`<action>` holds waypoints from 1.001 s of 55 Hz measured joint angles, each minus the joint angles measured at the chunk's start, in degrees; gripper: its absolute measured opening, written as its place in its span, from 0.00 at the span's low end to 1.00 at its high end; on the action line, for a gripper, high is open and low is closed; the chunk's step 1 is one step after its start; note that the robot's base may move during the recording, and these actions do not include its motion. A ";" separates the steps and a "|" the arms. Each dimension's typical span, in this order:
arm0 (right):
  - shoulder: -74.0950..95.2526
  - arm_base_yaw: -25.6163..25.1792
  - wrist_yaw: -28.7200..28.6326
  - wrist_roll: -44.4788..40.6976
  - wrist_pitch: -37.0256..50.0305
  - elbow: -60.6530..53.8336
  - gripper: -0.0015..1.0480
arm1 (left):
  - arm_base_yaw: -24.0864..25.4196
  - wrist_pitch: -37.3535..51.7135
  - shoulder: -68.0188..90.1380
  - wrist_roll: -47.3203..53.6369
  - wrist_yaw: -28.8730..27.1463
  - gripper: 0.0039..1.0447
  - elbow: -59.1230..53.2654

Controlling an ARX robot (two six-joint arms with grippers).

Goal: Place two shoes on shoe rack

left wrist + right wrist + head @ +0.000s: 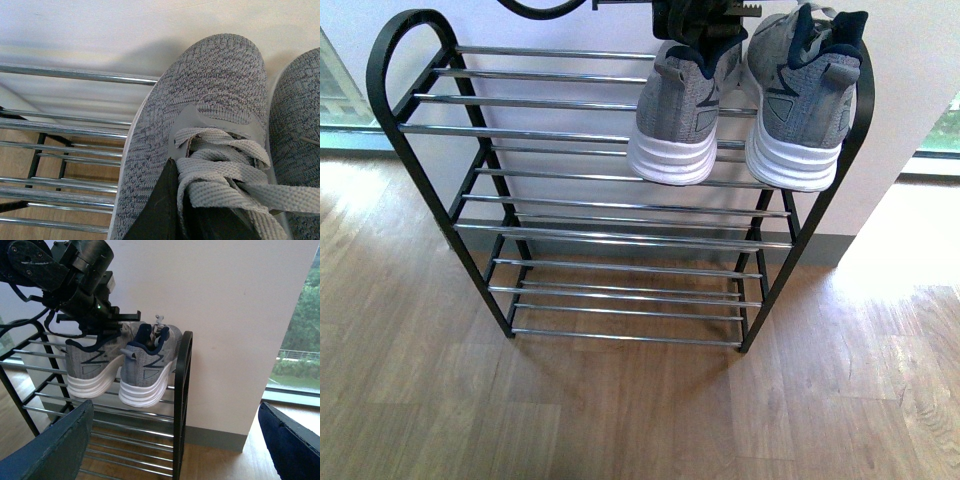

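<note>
Left gripper (698,25) at one shoe (682,110), closure unclear; right gripper (172,447) open; other shoe (798,100) alongside atop shoe rack (390,60).

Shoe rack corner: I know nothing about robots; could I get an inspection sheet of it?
Surface: light wooden plank floor.
Job's things: two grey knit sneakers with thick white soles, side by side at the right end of the top tier of the black-framed rack with silver bars, heels overhanging the front.
Clutter: nothing seen.
Grippers: left tool at one sneaker's collar, grip unclear; right tool open, holding nothing.
Cables: black cable looping by the left arm.
Surroundings: white wall, window.
</note>
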 joint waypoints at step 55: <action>0.00 0.00 0.00 0.00 0.00 0.00 0.91 | -0.02 0.66 0.00 0.15 -0.76 0.01 -0.07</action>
